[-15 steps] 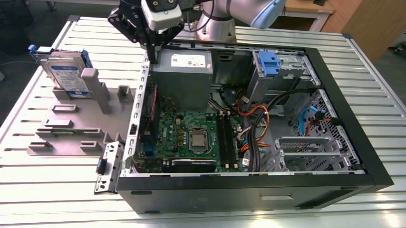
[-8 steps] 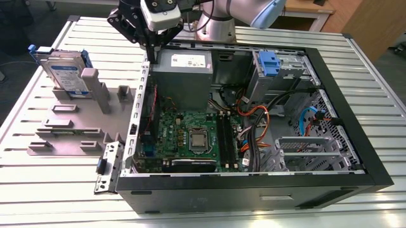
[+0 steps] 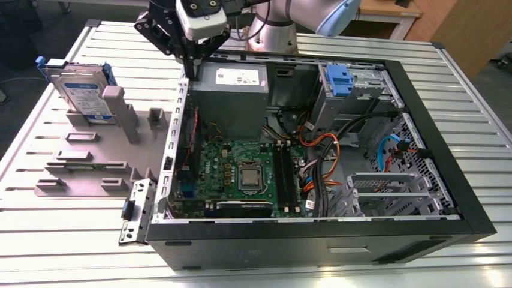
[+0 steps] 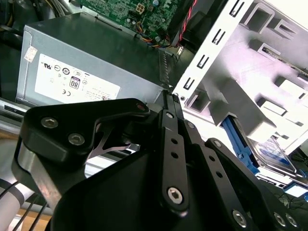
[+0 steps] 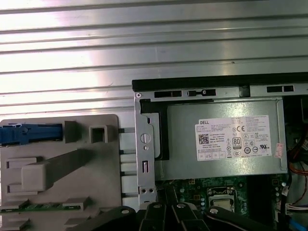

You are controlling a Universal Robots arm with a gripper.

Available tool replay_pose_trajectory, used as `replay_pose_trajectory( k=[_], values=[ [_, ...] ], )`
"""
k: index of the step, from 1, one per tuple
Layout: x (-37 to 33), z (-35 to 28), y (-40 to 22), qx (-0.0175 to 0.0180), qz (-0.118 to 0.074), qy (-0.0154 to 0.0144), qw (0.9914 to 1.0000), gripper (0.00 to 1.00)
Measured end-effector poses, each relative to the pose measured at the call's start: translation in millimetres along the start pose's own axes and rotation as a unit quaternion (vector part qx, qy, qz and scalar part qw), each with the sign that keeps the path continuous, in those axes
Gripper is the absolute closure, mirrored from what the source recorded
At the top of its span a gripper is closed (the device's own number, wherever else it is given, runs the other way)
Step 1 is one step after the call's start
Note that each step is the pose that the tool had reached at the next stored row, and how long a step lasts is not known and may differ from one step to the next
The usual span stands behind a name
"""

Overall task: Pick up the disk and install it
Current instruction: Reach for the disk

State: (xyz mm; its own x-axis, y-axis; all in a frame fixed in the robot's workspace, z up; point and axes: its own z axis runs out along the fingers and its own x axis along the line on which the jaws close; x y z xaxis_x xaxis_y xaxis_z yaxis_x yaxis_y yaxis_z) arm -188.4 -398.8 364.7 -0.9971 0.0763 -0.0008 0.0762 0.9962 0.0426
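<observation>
My arm (image 3: 320, 15) is cut off by the exterior view's top edge. In the second wrist view, a grey holder post (image 4: 240, 106) hides much of the disk (image 4: 273, 153), and my end effector (image 4: 172, 96) blocks whatever lies beneath.

On the desk (image 3: 80, 252) lies an open computer case (image 3: 320, 240), with a holder plate (image 3: 80, 144) just beside it on the exterior view's left. The disk (image 3: 84, 96) stands on its edge at the plate's far end. The claw (image 3: 192, 73) hangs over the case wall beside the plate, well apart from the disk.

Exterior view: whole computer case (image 3: 320, 231) seen obliquely from above. Both wrist views: held close, power supply (image 5: 221, 139) shared by all three.
</observation>
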Motion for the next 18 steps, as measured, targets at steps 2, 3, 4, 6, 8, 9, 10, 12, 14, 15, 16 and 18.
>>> replay_pose_trajectory(
  k=[2,3,4,6,8,9,10,12,14,15,16,18],
  values=[
    [0.3,0.3,0.0,0.0,0.0,0.0001,1.0,0.89],
    [0.4,0.4,0.0,0.0,0.0,0.0001,1.0,0.89],
    [0.6,0.5,-0.1,0.0,0.0,0.0002,1.0,0.89],
    [0.9,0.8,-0.1,0.0,0.0,0.0002,1.0,0.89],
    [1.2,1.1,-0.1,0.0,0.0,0.0004,1.0,0.89],
    [1.4,1.2,-0.2,0.0,0.0,0.0004,1.0,0.89],
    [1.5,1.3,-0.2,0.0,0.0,0.0005,1.0,0.89],
    [1.8,1.6,-0.2,0.0,0.0,0.0006,1.0,0.89],
    [2.1,1.9,-0.2,0.0,0.0,0.0006,1.0,0.89],
    [2.2,2.0,-0.3,0.0001,0.0,0.0007,1.0,0.89],
    [2.4,2.1,-0.3,0.0,0.0,0.0007,1.0,0.89],
    [2.7,2.4,-0.3,0.0,0.0,0.0008,1.0,0.89]
  ],
)
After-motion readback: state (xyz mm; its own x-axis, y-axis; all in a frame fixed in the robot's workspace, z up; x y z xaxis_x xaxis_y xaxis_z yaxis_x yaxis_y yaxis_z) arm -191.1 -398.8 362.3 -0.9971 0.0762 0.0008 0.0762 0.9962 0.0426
